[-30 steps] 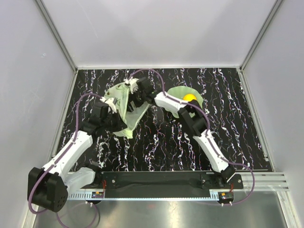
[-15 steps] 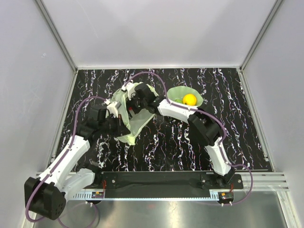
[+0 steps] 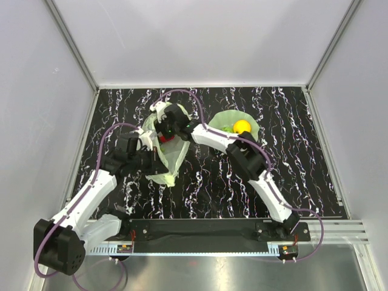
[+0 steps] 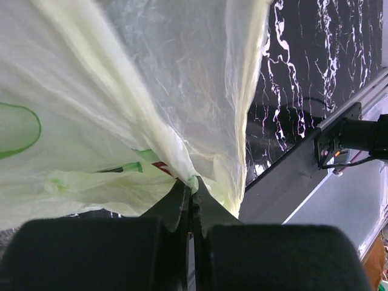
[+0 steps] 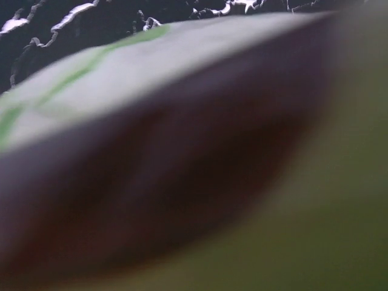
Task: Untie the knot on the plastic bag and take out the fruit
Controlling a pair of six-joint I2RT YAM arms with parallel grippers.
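Note:
The pale green plastic bag (image 3: 171, 159) lies crumpled left of centre on the black marbled table, its mouth towards the back. My left gripper (image 3: 153, 159) is shut on a fold of the bag's edge (image 4: 193, 182), and the film (image 4: 121, 91) fills the left wrist view. My right gripper (image 3: 163, 130) is open in the bag's mouth, next to a red fruit piece (image 3: 164, 138). That piece (image 5: 170, 200) looms dark and blurred in the right wrist view, where no fingers show. A yellow-orange fruit (image 3: 242, 126) sits in the green dish (image 3: 225, 116). The knot is out of view.
My right forearm (image 3: 209, 134) stretches from the dish across to the bag. The metal rail (image 3: 212, 230) with both arm bases runs along the near edge. White walls close the table on three sides.
My right gripper has risen a little in the bag's mouth, and the red piece now shows beside it. My left gripper, still gripping the bag, has shifted a little towards the near edge.

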